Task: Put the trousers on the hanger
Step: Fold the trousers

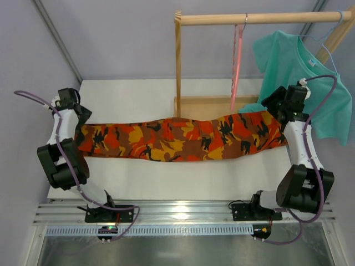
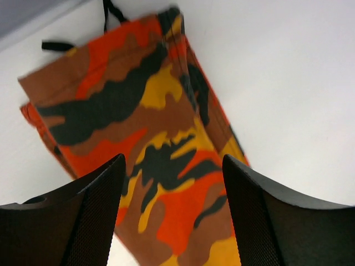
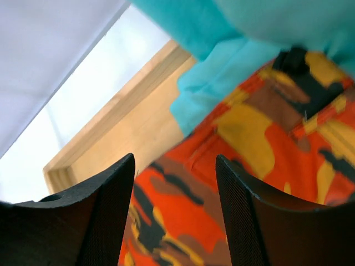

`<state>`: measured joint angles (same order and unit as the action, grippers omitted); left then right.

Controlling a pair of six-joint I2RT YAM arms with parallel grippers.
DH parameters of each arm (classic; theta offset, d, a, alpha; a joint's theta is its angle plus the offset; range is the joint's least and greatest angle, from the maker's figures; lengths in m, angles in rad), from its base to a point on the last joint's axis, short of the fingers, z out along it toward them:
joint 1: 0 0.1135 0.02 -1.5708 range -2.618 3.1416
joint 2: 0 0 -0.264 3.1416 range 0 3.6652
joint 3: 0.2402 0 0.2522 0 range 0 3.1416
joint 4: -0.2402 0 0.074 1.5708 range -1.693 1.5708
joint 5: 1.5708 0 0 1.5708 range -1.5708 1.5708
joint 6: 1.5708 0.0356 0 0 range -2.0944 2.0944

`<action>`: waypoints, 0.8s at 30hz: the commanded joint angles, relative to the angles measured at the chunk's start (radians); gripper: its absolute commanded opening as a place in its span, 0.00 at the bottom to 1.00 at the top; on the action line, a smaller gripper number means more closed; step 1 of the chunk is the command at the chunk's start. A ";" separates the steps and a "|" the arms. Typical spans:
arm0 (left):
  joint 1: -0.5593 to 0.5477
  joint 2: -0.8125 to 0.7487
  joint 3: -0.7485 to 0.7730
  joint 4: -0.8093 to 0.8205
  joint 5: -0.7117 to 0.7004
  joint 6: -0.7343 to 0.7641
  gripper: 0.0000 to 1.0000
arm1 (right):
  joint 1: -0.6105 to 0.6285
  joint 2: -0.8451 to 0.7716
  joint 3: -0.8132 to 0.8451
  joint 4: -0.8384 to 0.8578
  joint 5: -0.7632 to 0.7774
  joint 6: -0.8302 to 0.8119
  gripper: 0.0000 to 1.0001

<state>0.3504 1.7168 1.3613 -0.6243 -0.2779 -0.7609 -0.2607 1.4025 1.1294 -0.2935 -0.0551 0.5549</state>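
Observation:
The camouflage trousers (image 1: pixel 183 138) lie stretched flat across the white table from left to right. My left gripper (image 1: pixel 81 114) is open above their left end, where black drawstrings (image 2: pixel 105 11) show; the cloth (image 2: pixel 166 183) lies between the spread fingers (image 2: pixel 94 210) but apart from them. My right gripper (image 1: pixel 275 105) is open above the right end of the trousers (image 3: pixel 183 205), next to the teal T-shirt's hem. The pink hanger (image 1: pixel 237 61) hangs by its hook from the wooden rail (image 1: pixel 260 18), seen edge-on.
A wooden rack with an upright post (image 1: pixel 178 66) and base board (image 1: pixel 202 106) stands at the back of the table. A teal T-shirt (image 1: pixel 294 66) on a light-blue hanger (image 1: pixel 327 39) hangs at the right, its hem touching the trousers (image 3: pixel 205 88).

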 commanded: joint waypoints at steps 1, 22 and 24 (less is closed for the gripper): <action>-0.021 -0.139 -0.138 0.061 0.060 0.045 0.70 | 0.020 -0.147 -0.074 -0.139 -0.011 0.065 0.63; 0.133 -0.077 -0.288 0.110 0.060 0.040 0.54 | 0.035 -0.289 -0.180 -0.125 -0.152 0.065 0.53; 0.134 -0.044 -0.269 0.104 0.028 0.034 0.51 | 0.035 -0.289 -0.178 -0.127 -0.152 0.063 0.53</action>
<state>0.4843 1.6508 1.0809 -0.5598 -0.2024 -0.7082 -0.2310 1.1385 0.9367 -0.4484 -0.1856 0.6083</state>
